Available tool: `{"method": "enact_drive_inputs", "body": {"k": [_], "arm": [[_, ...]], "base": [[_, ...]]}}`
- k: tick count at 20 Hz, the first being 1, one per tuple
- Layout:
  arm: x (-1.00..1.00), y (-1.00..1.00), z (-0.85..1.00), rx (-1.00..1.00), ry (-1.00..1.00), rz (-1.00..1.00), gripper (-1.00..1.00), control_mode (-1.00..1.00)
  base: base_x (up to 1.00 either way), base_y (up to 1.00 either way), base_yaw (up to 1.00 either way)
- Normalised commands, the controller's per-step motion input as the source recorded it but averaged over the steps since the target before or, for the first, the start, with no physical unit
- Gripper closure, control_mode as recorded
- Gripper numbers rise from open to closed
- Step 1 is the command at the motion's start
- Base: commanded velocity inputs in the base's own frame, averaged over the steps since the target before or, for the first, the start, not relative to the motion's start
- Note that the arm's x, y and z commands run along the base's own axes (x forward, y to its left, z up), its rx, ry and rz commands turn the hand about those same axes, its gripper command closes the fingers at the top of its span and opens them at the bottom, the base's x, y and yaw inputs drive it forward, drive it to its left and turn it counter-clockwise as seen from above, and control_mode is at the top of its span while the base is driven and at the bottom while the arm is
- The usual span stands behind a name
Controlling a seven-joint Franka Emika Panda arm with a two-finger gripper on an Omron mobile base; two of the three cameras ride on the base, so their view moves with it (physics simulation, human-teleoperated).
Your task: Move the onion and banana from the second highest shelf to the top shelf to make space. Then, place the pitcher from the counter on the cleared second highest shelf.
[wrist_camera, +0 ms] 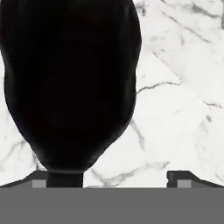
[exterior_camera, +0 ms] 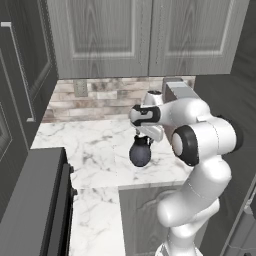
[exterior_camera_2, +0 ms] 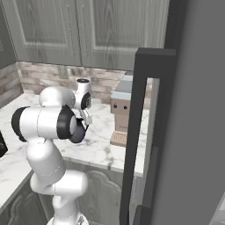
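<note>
The pitcher point(exterior_camera: 140, 153), a dark bulbous jug, stands on the white marble counter point(exterior_camera: 95, 145). My gripper point(exterior_camera: 143, 140) hangs straight over it, pointing down, and is open. In the hand view the pitcher point(wrist_camera: 70, 83) looms large and black on the left side. Its lower end reaches down to the left fingertip point(wrist_camera: 43, 178), and the right fingertip point(wrist_camera: 179, 178) stands apart over bare marble. From the right base view the pitcher point(exterior_camera_2: 79, 133) peeks out behind my elbow. The onion, the banana and both fridge shelves are out of view.
A boxy grey-and-tan appliance point(exterior_camera_2: 122, 112) stands on the counter just right of the pitcher, against the brick splashback point(exterior_camera: 100, 97). A tall dark open door edge point(exterior_camera_2: 143, 132) rises at the right. A dark appliance point(exterior_camera: 35, 200) sits at the lower left. Grey cabinets hang above.
</note>
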Motion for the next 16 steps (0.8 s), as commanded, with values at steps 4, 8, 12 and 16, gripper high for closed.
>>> {"method": "enact_drive_inputs", "body": {"k": [4, 8, 12, 16], "arm": [[0.00, 0.04, -0.30, -0.09, 0.00, 0.06, -1.00, -1.00], [-0.11, 0.15, -0.27, -0.11, 0.00, 0.06, 1.00, -1.00], [-0.28, 0.13, -0.22, -0.10, 0.00, 0.04, 1.00, -1.00], [-0.26, 0.00, -0.08, -0.03, -0.02, 0.03, 1.00, -1.00]], "base": [[0.00, 0.00, 0.00], [0.00, 0.00, 0.00], [0.00, 0.00, 0.00], [0.00, 0.00, 0.00]]}}
